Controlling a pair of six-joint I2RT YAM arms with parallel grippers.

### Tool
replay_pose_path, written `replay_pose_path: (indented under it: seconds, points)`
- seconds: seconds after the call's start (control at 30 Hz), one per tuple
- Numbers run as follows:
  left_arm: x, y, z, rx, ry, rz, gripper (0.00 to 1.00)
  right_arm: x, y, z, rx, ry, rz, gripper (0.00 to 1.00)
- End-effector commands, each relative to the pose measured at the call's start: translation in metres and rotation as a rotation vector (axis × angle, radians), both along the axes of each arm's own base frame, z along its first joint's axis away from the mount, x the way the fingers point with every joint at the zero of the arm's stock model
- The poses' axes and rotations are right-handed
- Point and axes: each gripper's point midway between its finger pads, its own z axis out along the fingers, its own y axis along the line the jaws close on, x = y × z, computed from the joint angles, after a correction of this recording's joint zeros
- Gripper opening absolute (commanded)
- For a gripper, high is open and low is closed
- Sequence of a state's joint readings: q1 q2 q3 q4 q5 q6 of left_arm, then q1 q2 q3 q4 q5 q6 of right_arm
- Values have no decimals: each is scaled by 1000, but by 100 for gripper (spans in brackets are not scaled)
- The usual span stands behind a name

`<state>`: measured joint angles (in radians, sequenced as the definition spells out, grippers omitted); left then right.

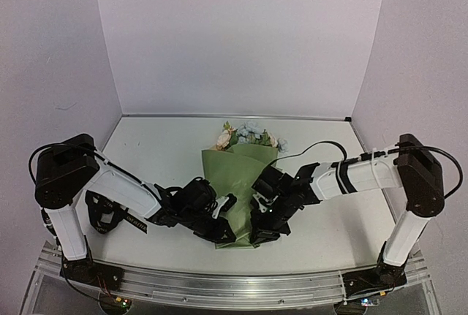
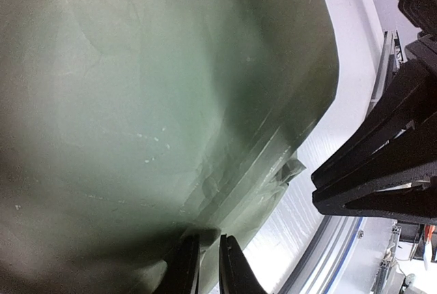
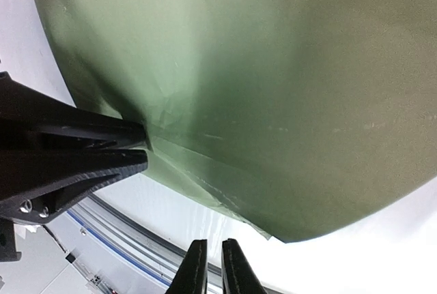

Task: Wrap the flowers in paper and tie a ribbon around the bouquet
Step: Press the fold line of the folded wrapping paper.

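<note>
The bouquet lies in the middle of the table, a sage green paper (image 1: 238,176) cone with cream and pale blue flowers (image 1: 247,137) showing at its far, wide end. My left gripper (image 1: 224,232) is shut on a fold of the paper (image 2: 157,103) at the cone's narrow near end, and its fingers (image 3: 82,151) show pinching that edge. My right gripper (image 1: 263,236) hangs just right of that end, shut and empty, its tips (image 3: 213,243) a little off the paper (image 3: 273,69) above the white table. The black ribbon (image 1: 136,221) with white lettering lies under my left arm.
An aluminium rail (image 1: 234,286) runs along the table's near edge, right behind both grippers. White walls close off the back and both sides. A black cable (image 1: 314,147) loops over my right arm. My right gripper's fingers (image 2: 382,178) sit close beside the left one.
</note>
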<state>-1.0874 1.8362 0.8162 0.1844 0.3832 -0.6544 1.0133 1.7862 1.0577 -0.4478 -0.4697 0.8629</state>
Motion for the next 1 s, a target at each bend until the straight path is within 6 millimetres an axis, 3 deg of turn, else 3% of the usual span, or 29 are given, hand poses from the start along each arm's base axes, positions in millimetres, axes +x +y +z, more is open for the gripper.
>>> replay_pose_path:
  seconds: [0.0,0.2,0.33,0.47,0.73,0.83,0.97]
  points:
    - [0,-8,0,-12,1,-14,12,-8,-7,-20,-43,21,23,7]
    - [-1,-6,3,-13,-1,-14,12,-14,-17,-40,-85,50,27,6]
    - [1,-8,6,-11,-13,-19,12,-15,-18,-41,-76,53,23,5]
    - [1,-8,6,-11,-11,-22,12,-15,-17,-15,-24,12,51,6]
    - [1,-11,10,-20,-15,-38,12,-11,-9,58,131,-63,131,9]
    - [1,-13,13,-29,-18,-42,12,5,-4,69,157,-83,99,11]
    - [2,-15,15,-33,-22,-46,12,32,3,64,151,-76,32,10]
